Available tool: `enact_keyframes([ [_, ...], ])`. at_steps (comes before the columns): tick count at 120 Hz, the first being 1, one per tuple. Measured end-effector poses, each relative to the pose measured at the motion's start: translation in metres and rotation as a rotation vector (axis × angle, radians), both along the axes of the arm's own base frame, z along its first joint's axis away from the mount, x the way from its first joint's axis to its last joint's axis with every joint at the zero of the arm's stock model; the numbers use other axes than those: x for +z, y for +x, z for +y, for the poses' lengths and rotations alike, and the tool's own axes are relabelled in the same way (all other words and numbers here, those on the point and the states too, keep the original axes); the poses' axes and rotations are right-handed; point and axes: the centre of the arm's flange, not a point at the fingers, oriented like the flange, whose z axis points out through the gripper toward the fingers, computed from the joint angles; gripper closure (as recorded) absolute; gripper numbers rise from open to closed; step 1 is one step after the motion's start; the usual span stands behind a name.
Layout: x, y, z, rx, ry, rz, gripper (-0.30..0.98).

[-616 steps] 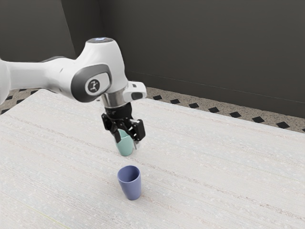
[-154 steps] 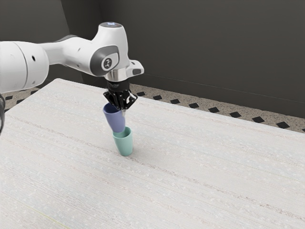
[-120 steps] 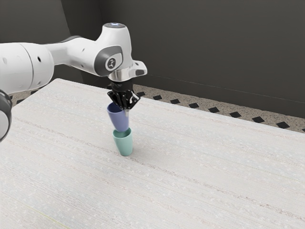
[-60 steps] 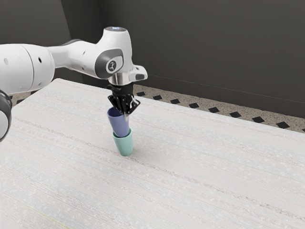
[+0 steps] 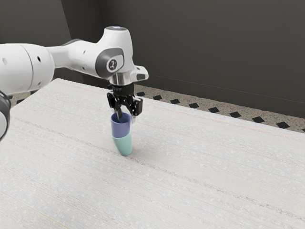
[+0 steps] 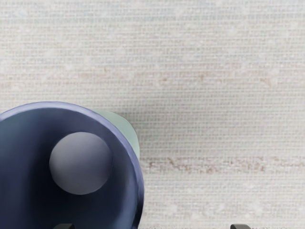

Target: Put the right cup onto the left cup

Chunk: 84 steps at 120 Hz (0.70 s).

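Note:
In the exterior view my gripper [image 5: 127, 117] stands open at the rim of the blue-purple cup [image 5: 120, 127], one finger reaching inside it and the other outside, apart from the wall. The blue-purple cup rests with its lower part inside the teal cup [image 5: 124, 145], which stands on the table. From the wrist view, the gripper [image 6: 152, 226] has its two fingertips wide apart at the lower edge. The blue-purple cup [image 6: 80, 163] shows its inside and round bottom there, with a sliver of the teal cup [image 6: 125, 130] beyond its rim.
The pale, streaked table [image 5: 205, 167] extends around the stacked cups. Its far edge runs in front of a patterned floor [image 5: 214, 110] and a dark wall [image 5: 205, 52].
The gripper has opened and let go of the blue-purple cup. That cup has dropped lower into the teal cup and stands straighter than half a second ago.

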Motion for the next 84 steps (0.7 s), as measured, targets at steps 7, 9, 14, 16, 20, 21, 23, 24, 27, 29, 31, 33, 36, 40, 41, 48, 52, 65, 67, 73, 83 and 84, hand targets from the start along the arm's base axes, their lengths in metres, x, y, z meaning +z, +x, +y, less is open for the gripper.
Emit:
enact_keyframes([
  [7, 0.009, -0.003, -0.004, -0.001, 0.000, -0.007, 0.22],
  [9, 0.011, -0.003, -0.005, -0.002, -0.001, -0.008, 0.21],
  [14, 0.016, -0.005, -0.009, -0.004, 0.000, -0.011, 0.19],
  [16, 0.017, -0.006, -0.010, -0.004, 0.000, -0.012, 0.18],
  [20, 0.021, -0.007, -0.011, -0.004, 0.000, -0.015, 0.17],
  [21, 0.022, -0.007, -0.012, -0.004, 0.000, -0.016, 0.17],
  [23, 0.024, -0.008, -0.013, -0.005, 0.000, -0.018, 0.16],
  [24, 0.025, -0.009, -0.013, -0.005, 0.000, -0.019, 0.16],
  [27, 0.028, -0.010, -0.015, -0.006, 0.001, -0.021, 0.15],
  [29, 0.030, -0.012, -0.017, -0.008, 0.001, -0.023, 0.14],
  [31, 0.032, -0.013, -0.018, -0.009, 0.001, -0.024, 0.13],
  [33, 0.034, -0.015, -0.020, -0.011, 0.002, -0.025, 0.12],
  [36, 0.038, -0.019, -0.023, -0.015, 0.003, -0.028, 0.11],
  [40, 0.043, -0.024, -0.028, -0.021, 0.005, -0.031, 0.09],
  [41, 0.044, -0.026, -0.029, -0.023, 0.006, -0.032, 0.09],
  [48, 0.057, -0.035, -0.036, -0.034, 0.008, -0.041, 0.07],
  [52, 0.068, -0.041, -0.040, -0.040, 0.010, -0.049, 0.06],
  [65, 0.098, -0.063, -0.049, -0.054, 0.025, -0.058, 0.03],
  [67, 0.102, -0.067, -0.050, -0.056, 0.027, -0.058, 0.03],
  [73, 0.111, -0.075, -0.052, -0.062, 0.031, -0.057, 0.03],
  [83, 0.122, -0.083, -0.052, -0.071, 0.038, -0.053, 0.02],
  [84, 0.123, -0.083, -0.052, -0.071, 0.039, -0.053, 0.02],
])
